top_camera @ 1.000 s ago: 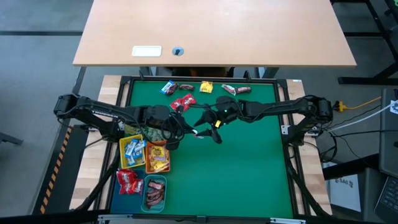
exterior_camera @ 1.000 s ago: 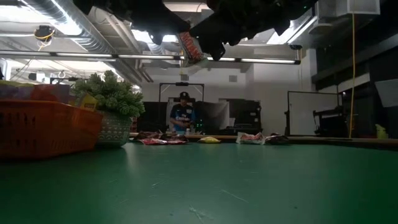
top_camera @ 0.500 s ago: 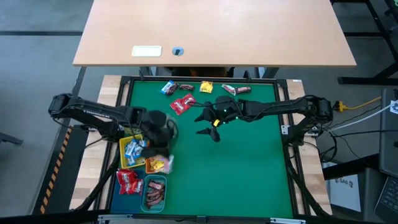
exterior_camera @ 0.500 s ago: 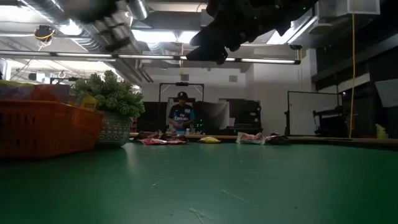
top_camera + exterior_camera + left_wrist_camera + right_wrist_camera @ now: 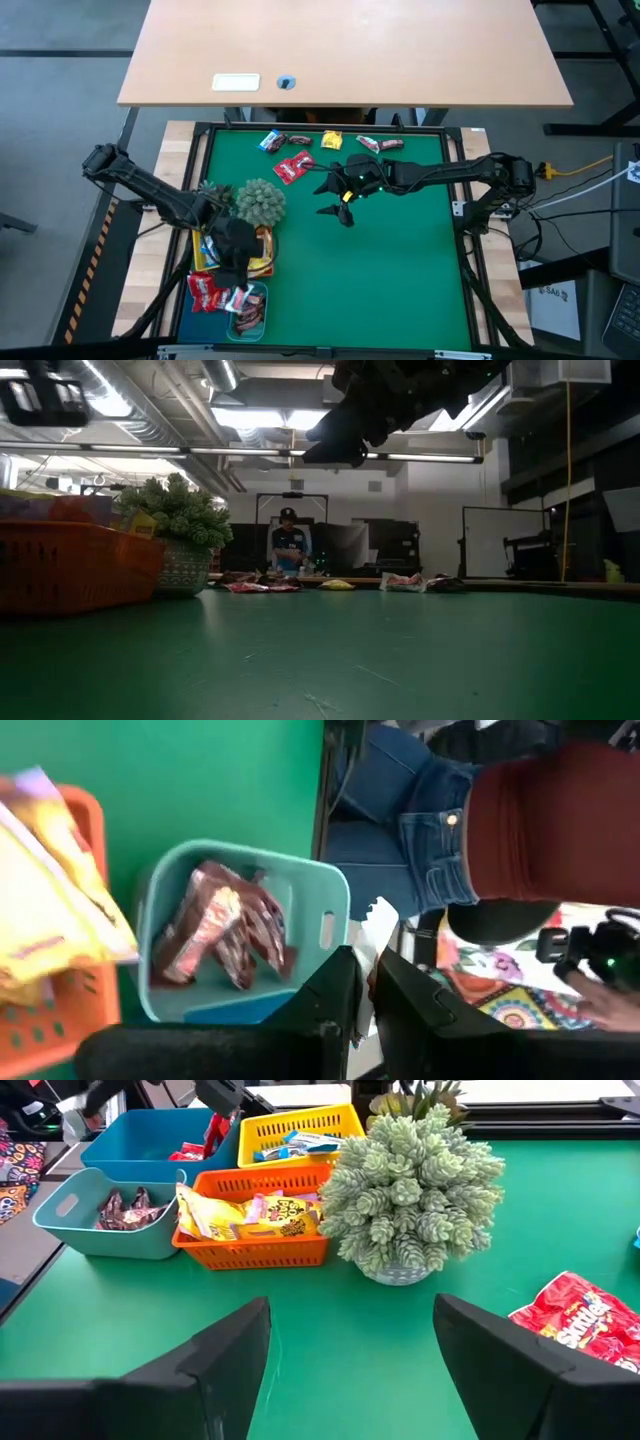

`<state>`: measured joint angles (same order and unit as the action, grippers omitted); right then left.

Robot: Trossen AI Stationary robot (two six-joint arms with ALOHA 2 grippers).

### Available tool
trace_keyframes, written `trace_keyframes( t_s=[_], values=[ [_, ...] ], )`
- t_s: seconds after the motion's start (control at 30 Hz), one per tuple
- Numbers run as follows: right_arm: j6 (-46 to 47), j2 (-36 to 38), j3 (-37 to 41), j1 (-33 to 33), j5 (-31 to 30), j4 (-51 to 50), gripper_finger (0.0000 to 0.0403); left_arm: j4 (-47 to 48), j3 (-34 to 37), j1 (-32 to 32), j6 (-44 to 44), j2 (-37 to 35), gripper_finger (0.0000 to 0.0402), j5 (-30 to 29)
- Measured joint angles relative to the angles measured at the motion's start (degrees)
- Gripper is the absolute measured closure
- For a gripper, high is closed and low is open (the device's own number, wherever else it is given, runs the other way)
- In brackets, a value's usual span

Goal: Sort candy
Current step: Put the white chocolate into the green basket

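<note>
My left gripper point(image 5: 240, 290) hangs over the teal tray point(image 5: 330, 900) of dark brown bars point(image 5: 225, 925). A white wrapper edge shows at its tips, but I cannot tell whether those fingers grip it. Past the plant ball point(image 5: 415, 1190), my right gripper point(image 5: 350, 1330) hovers mid-bench with fingers wide and empty. Loose candy point(image 5: 295, 168) lies along the far edge of the bench point(image 5: 400, 270).

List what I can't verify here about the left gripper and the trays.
- Left gripper: whether it holds anything; high view, its own arm covers it.
- Yellow tray: high view, mostly under that arm.
- Teal tray and blue tray: low view, out of frame to the left.
- Far candies: low view, too small to tell kinds.
</note>
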<state>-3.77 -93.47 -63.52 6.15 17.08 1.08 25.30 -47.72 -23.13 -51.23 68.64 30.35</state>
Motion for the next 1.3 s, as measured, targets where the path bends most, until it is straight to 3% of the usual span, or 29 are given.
trace_keyframes(
  t_s=[0.27, 0.57, 0.93, 1.13, 1.3],
  values=[
    [0.00, 0.00, 0.01, 0.00, 0.00, 0.02, 0.0123, 1.16, 0.00, -5.01, -10.46, -0.02, 0.0368, -8.62],
    [0.00, -0.02, 0.03, 0.00, 0.00, 0.04, 0.0123, 8.52, 0.00, -6.89, -14.39, -0.02, 0.0367, -12.62],
    [0.00, -0.02, 0.03, 0.00, 0.00, 0.04, 0.0123, 8.63, 0.00, -7.25, -17.70, -0.02, 0.0364, -16.36],
    [0.00, -0.02, 0.03, -0.02, -0.14, 0.05, 0.0123, 8.43, -0.04, -7.93, -20.57, 1.90, 0.0314, -16.42],
    [-1.59, -0.02, 0.05, 0.26, -5.05, -0.03, 0.0123, 8.38, -0.04, -8.44, -20.21, 3.50, 0.0268, -16.34]
  ],
)
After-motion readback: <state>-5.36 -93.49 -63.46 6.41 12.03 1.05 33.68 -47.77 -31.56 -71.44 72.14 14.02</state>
